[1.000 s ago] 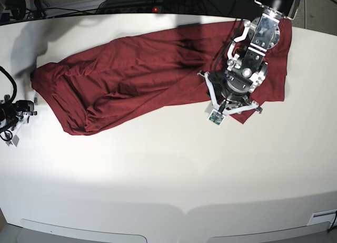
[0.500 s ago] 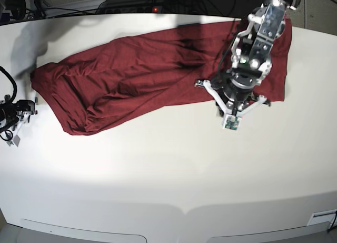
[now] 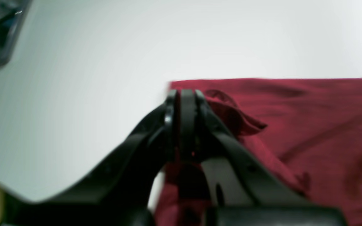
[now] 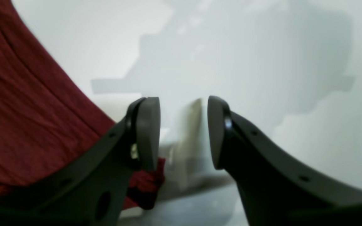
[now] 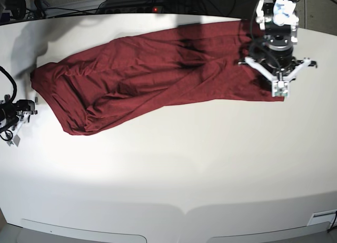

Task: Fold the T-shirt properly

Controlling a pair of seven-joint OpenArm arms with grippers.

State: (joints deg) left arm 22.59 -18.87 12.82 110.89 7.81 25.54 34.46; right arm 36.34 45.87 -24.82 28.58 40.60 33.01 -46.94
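A broad white counter [image 5: 174, 169] with a curved front edge carries one thing: the maroon T-shirt [image 5: 137, 79], spread wrinkled across its far half from the left side to the far right corner, directly on the surface.

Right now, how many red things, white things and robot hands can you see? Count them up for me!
Red things: 1, the T-shirt
White things: 1, the table
Robot hands: 2, the left gripper pinching the shirt with shut jaws, the right gripper open and holding nothing
Total: 4
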